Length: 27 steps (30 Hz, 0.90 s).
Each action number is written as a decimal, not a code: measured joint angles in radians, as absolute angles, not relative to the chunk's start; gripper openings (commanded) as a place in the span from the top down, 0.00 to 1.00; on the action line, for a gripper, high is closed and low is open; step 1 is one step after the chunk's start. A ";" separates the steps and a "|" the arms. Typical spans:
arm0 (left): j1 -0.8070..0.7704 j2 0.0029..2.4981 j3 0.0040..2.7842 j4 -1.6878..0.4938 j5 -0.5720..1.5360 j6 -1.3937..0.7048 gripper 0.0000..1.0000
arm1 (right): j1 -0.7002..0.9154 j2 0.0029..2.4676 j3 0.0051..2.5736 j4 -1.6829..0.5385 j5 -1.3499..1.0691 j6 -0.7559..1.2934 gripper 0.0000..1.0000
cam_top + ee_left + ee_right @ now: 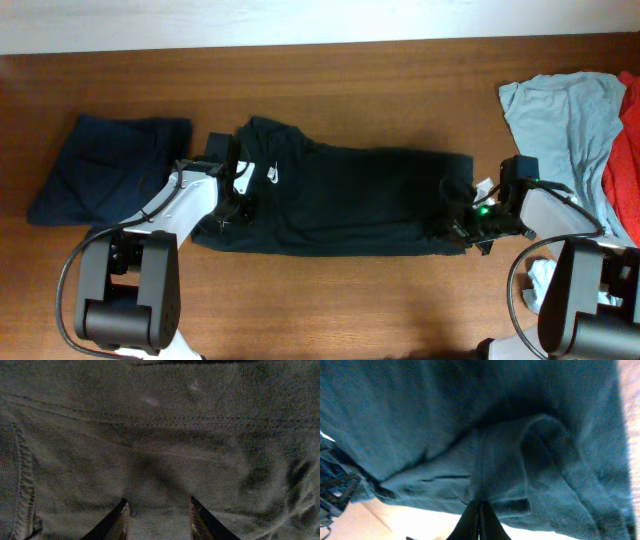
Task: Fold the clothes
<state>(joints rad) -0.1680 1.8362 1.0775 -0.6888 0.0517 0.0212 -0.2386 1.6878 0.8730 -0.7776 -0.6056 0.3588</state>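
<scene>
Grasping step: your right tool (480,506) pinches the black T-shirt (350,200) hem; your left tool (159,505) gapes over its collar end. Open the right tool next.

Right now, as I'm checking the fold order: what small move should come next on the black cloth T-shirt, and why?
Probably open the right gripper on the black short-sleeved cloth T-shirt: its fingers are shut on the cloth, while the left gripper is open over the opposite end.
</scene>
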 measured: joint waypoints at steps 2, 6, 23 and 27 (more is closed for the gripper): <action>-0.168 1.836 1.077 -0.689 0.052 0.021 0.61 | -0.262 1.688 0.904 -0.769 -0.612 0.362 0.96; -0.168 1.836 1.077 -0.689 0.052 0.021 0.61 | -0.295 1.688 0.921 -0.743 -0.617 0.369 0.96; -0.168 1.836 1.077 -0.688 0.052 0.021 0.61 | -0.307 1.688 0.922 -0.539 -0.626 0.385 0.50; -0.168 1.836 1.077 -0.687 0.052 0.021 0.61 | -0.305 1.688 0.922 -0.563 -0.712 0.321 0.73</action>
<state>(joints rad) -0.1680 1.8359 1.0771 -0.6872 0.0517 0.0212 -0.3054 1.6878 0.9222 -0.5629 -0.7116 0.3210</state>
